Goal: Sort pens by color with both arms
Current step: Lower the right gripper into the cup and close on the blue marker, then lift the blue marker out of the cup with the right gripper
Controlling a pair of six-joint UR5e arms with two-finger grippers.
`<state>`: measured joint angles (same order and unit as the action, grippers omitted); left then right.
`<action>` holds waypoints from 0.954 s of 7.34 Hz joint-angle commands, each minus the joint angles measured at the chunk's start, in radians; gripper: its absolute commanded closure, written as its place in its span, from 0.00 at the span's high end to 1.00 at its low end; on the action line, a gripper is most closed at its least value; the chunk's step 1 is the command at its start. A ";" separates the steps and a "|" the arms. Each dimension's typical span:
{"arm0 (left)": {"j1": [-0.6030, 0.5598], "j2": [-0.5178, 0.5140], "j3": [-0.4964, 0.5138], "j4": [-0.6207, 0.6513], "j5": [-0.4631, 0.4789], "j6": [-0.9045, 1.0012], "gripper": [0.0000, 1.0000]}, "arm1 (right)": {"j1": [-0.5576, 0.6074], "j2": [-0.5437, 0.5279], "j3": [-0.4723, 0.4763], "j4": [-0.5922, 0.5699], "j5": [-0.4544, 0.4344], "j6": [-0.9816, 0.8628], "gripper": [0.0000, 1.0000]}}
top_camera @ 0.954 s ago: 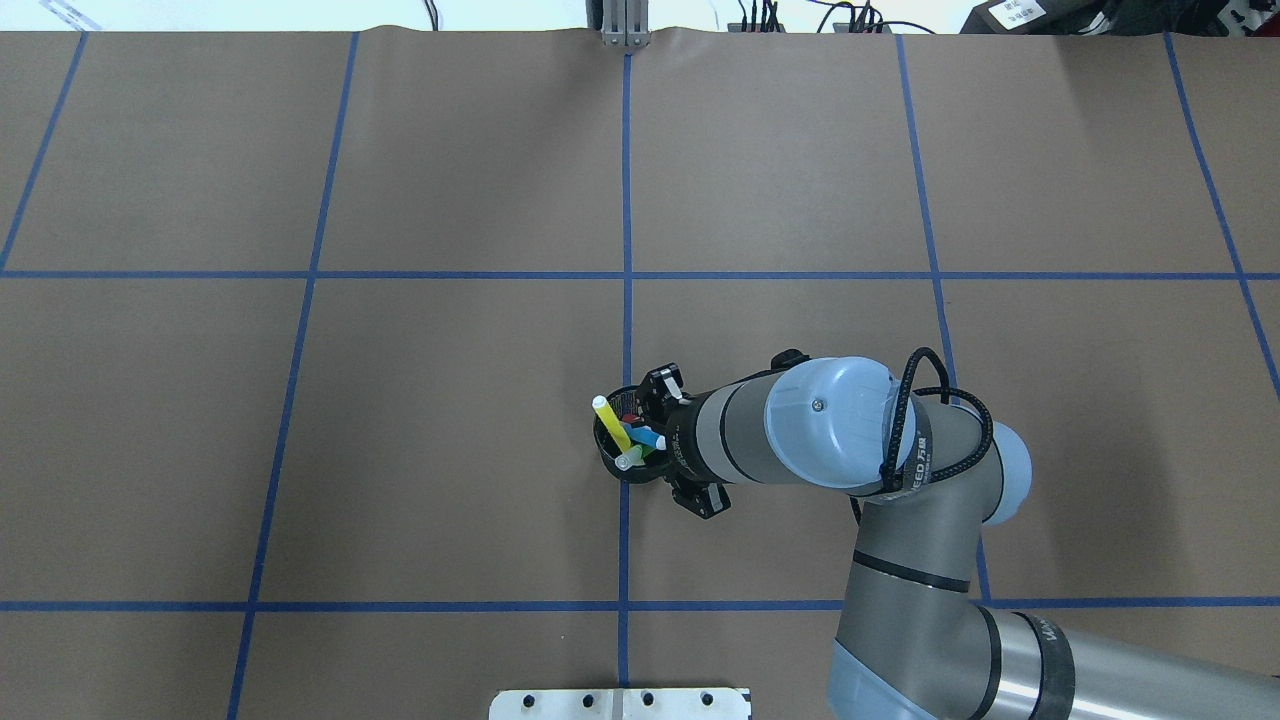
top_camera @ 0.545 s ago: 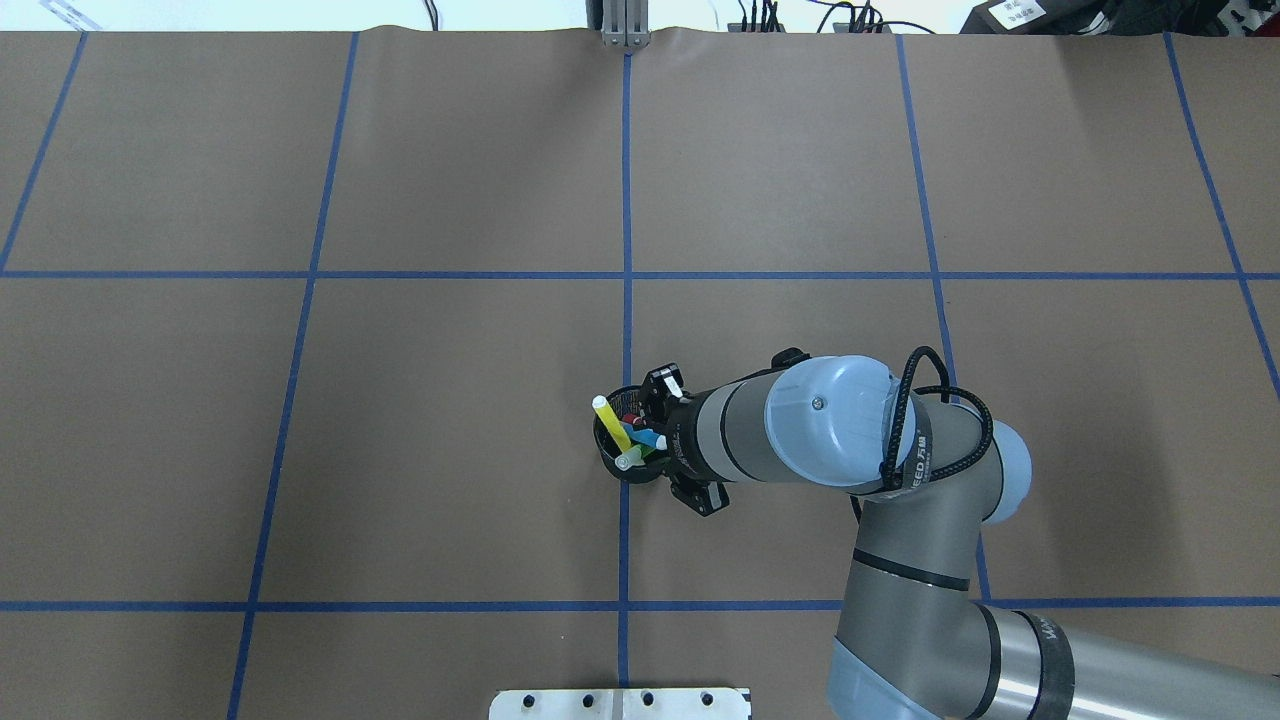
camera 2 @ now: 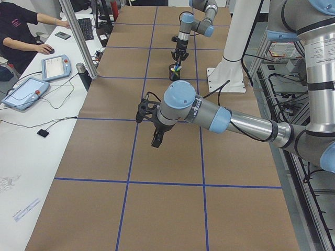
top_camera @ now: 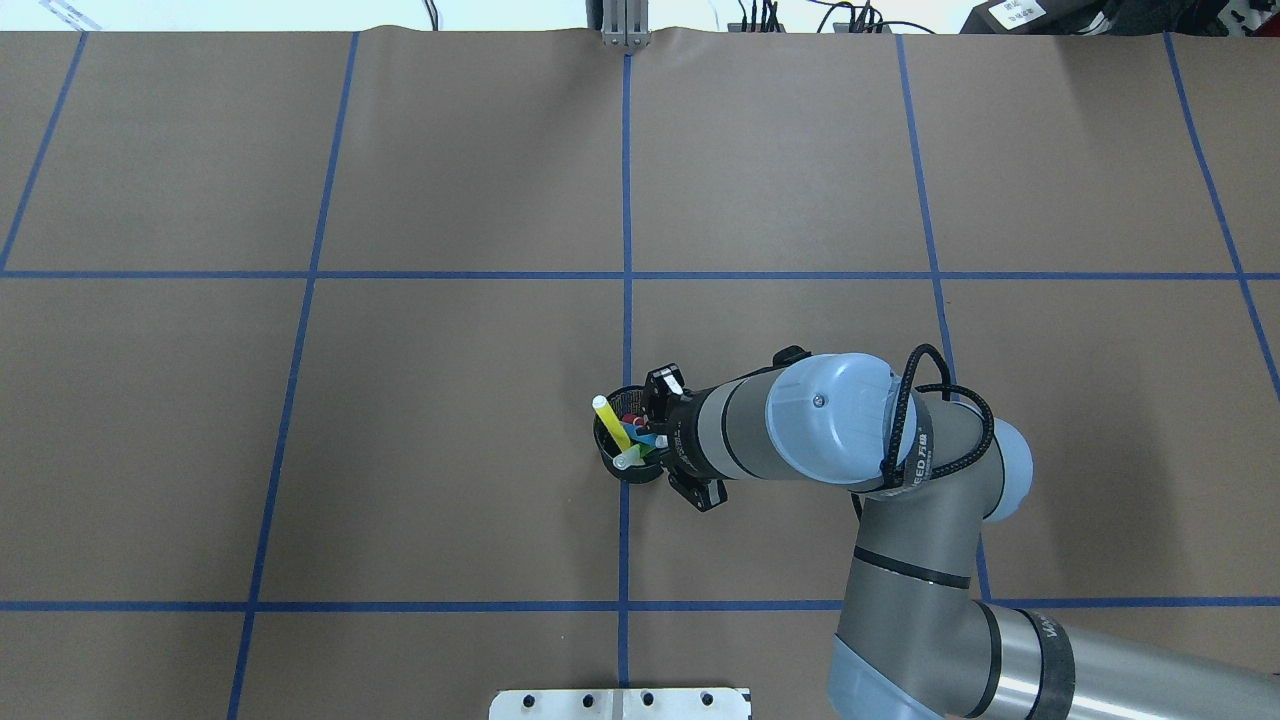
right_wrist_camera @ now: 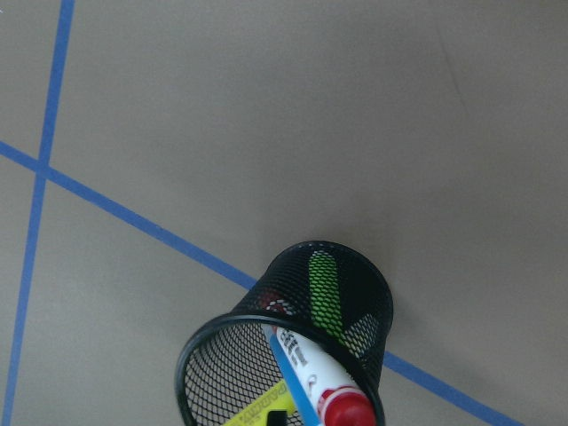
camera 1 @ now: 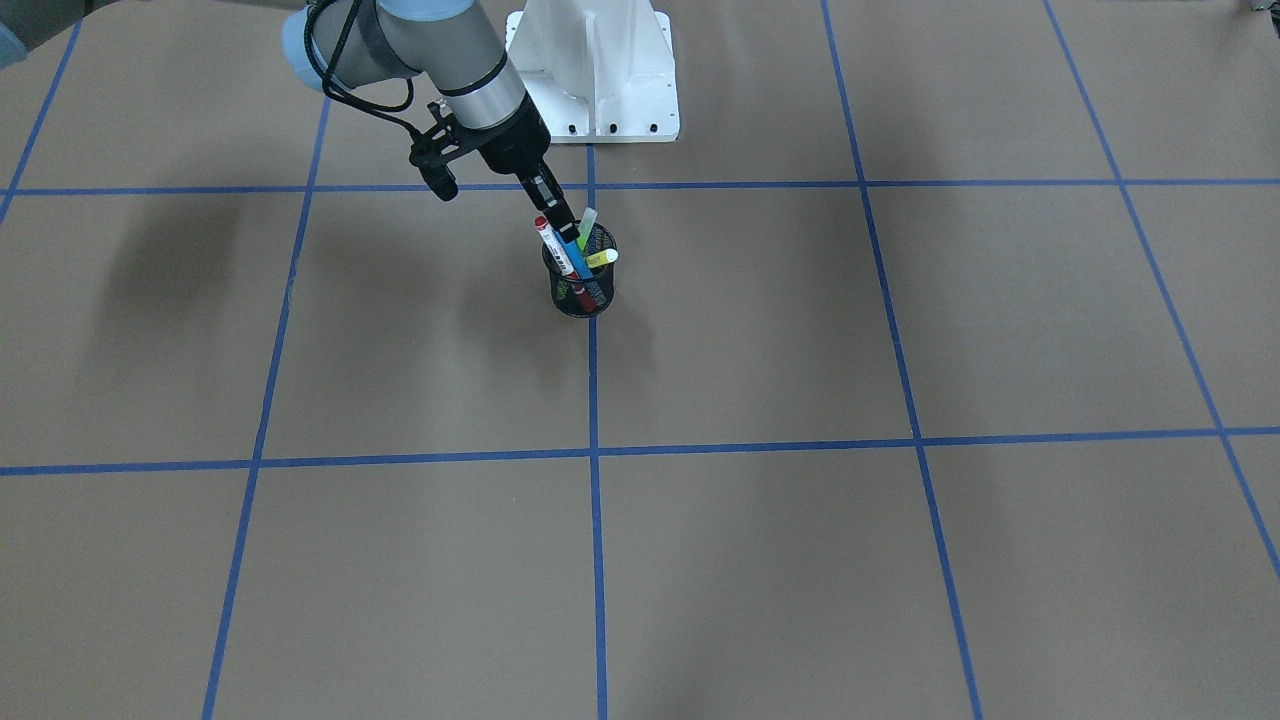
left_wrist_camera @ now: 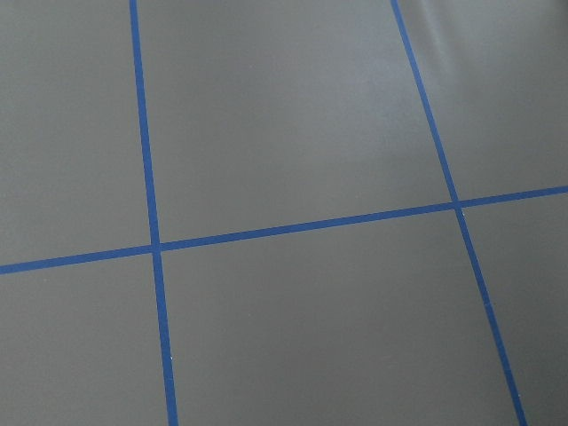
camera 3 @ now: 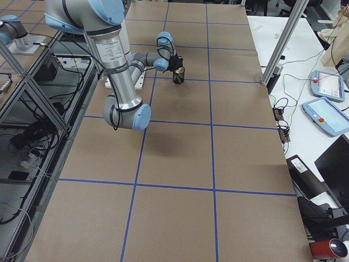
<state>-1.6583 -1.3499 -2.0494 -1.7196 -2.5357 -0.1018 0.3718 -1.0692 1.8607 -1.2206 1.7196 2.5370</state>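
A black mesh cup (camera 1: 580, 292) stands on the centre blue line and holds all the pens. The white pen with the red cap (camera 1: 541, 222) and the blue pen (camera 1: 572, 252) lean toward my right arm. The lime green pen (camera 1: 586, 222) and the yellow pen (camera 1: 601, 258) lean the other way. My right gripper (camera 1: 558, 212) reaches down at a slant to the cup's rim, its fingers close beside the red-capped and blue pens; I cannot tell whether it holds one. The right wrist view shows the cup (right_wrist_camera: 355, 293) and red cap (right_wrist_camera: 342, 408). My left gripper (camera 2: 156, 138) hangs above bare table far from the cup; it is wide open.
Brown paper with a blue tape grid (top_camera: 627, 275) covers the table. The white pedestal base (camera 1: 595, 70) stands just behind the cup. A person sits at a side desk (camera 2: 21, 31) with tablets. Metal posts (camera 3: 278, 49) rise at the table's edge.
My right gripper has stayed in place while its fingers have closed further. The pens and cup have not moved.
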 commanded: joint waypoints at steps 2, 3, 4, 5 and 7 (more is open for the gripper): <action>0.000 0.002 0.000 0.000 -0.002 -0.001 1.00 | 0.003 0.000 0.000 0.001 0.000 0.009 0.29; 0.000 0.003 -0.005 0.000 -0.002 -0.001 1.00 | 0.003 0.000 0.000 0.000 0.000 0.009 0.25; -0.001 0.003 -0.006 0.000 -0.002 0.001 1.00 | 0.003 0.000 0.000 0.001 0.000 0.009 0.22; -0.002 0.005 -0.006 0.000 -0.002 0.001 1.00 | 0.003 0.000 0.000 0.001 0.000 0.009 0.21; -0.002 0.006 -0.008 0.000 -0.002 0.001 1.00 | 0.003 -0.002 0.000 0.001 0.002 0.009 0.18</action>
<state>-1.6596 -1.3450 -2.0563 -1.7196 -2.5372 -0.1019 0.3743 -1.0696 1.8608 -1.2201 1.7199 2.5464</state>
